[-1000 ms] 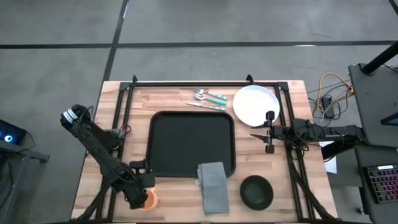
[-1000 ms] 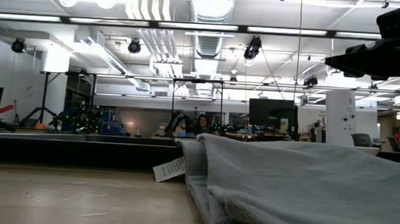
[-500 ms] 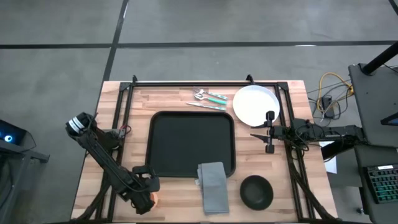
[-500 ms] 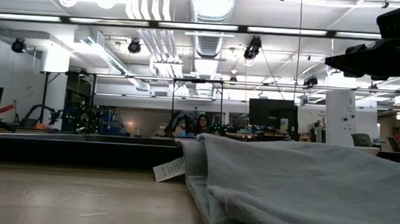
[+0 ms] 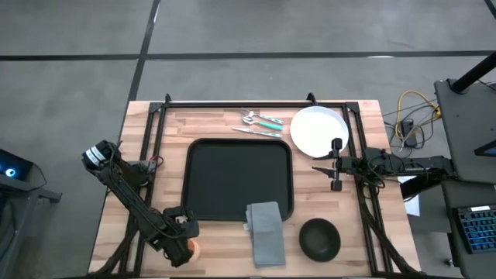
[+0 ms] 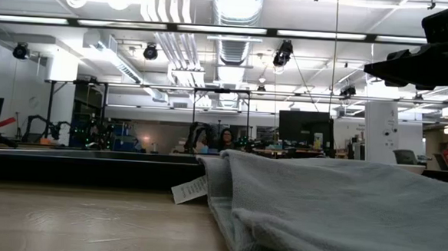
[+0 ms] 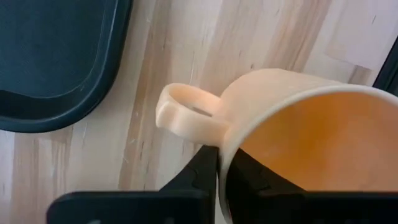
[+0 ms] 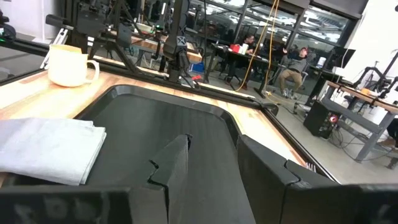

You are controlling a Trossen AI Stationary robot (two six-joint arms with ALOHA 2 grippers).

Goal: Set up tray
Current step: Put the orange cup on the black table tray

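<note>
A cream mug (image 7: 298, 124) with an orange inside stands on the wood near the table's near left corner, by the near left corner of the black tray (image 5: 239, 180). My left gripper (image 7: 222, 165) is over the mug (image 5: 191, 249), shut on it. My right gripper (image 5: 322, 166) hovers open just off the tray's right rim, pointing left across the tray (image 8: 155, 118), with nothing between its fingers (image 8: 174, 165). A folded grey napkin (image 5: 266, 232) lies half over the tray's near rim. My left gripper pinches the mug's rim (image 7: 227, 140) right beside the handle (image 7: 183, 112), one finger inside the mug and one outside. The fingers come from above, pointing down. The mug stays upright; whether its base is on the table I cannot tell.
A white plate (image 5: 318, 130) and cutlery with teal handles (image 5: 260, 122) lie behind the tray. A black bowl (image 5: 319, 239) sits right of the napkin. The napkin (image 6: 319, 207) fills the foreground of the low view.
My left arm has shifted a little toward the table's right, bringing its gripper over the mug so that it covers more of it. The mug, the tray and my right arm have kept still.
</note>
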